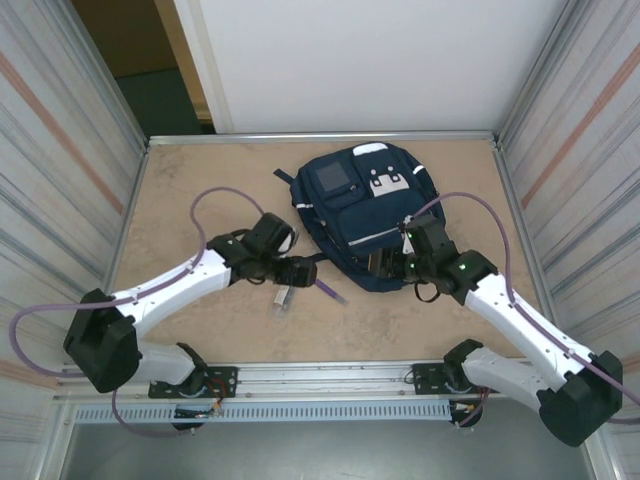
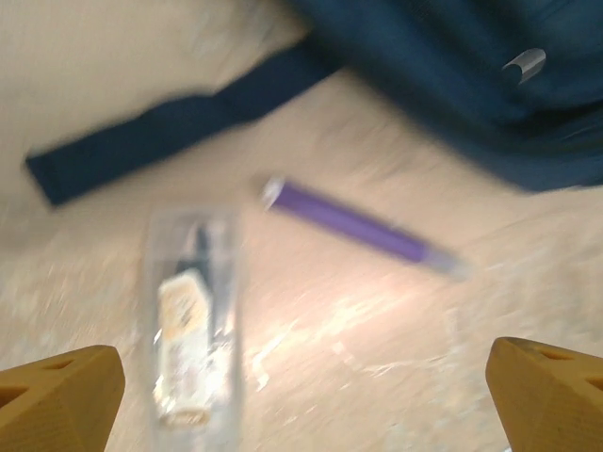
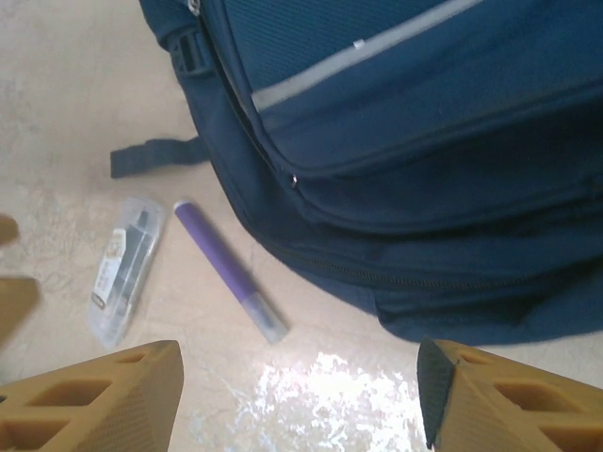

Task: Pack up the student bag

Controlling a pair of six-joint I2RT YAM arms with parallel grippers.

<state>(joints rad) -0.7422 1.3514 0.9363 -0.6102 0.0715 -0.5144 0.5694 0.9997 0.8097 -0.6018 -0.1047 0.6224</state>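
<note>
Left pincer (image 2: 303, 391) is spread wide with nothing in it, hanging over the bare beige tabletop (image 1: 190, 180). Loads of free table behind it, out to the ribbed metal side wall (image 1: 70, 150). Just ahead of its tips lie a slim purple pen with a clear cap (image 2: 353, 229) and a small clear plastic packet (image 2: 193, 320), close together, not touching. Right pincer (image 3: 306, 395) is gaping too, and empty. The big navy blue fabric backpack (image 1: 360, 215) lies flat just past the pen from the left pincer. The right one sits low at the bag's near edge.
</note>
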